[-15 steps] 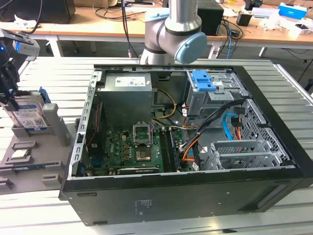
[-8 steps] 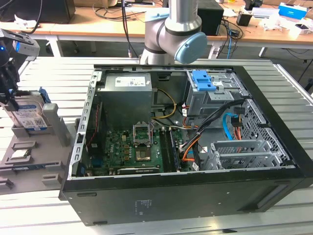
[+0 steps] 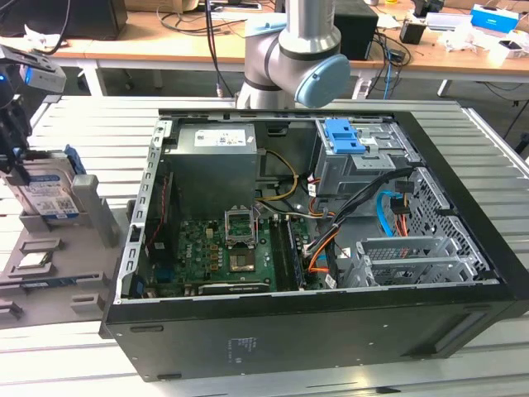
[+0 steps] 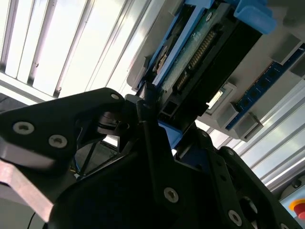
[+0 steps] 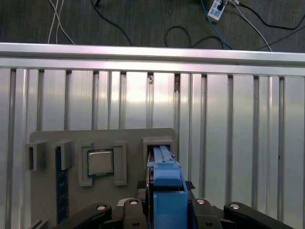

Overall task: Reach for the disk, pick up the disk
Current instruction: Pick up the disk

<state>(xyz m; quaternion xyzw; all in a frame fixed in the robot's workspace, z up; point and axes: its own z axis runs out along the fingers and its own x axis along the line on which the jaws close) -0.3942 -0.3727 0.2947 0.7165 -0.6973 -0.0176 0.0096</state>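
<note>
Here, at the exterior view's left, our gripper (image 3: 15, 157) hangs over the upright disk (image 3: 48, 197); whether it grips, we cannot tell.

You see the end effector (image 3: 15, 153) cut off at the exterior view's left edge. The grey holder (image 3: 95, 222) hides the lower part of the disk (image 3: 47, 197), and the first wrist view's edge crops its near end.

One disk (image 3: 47, 197), one computer case (image 3: 331, 331).
</note>
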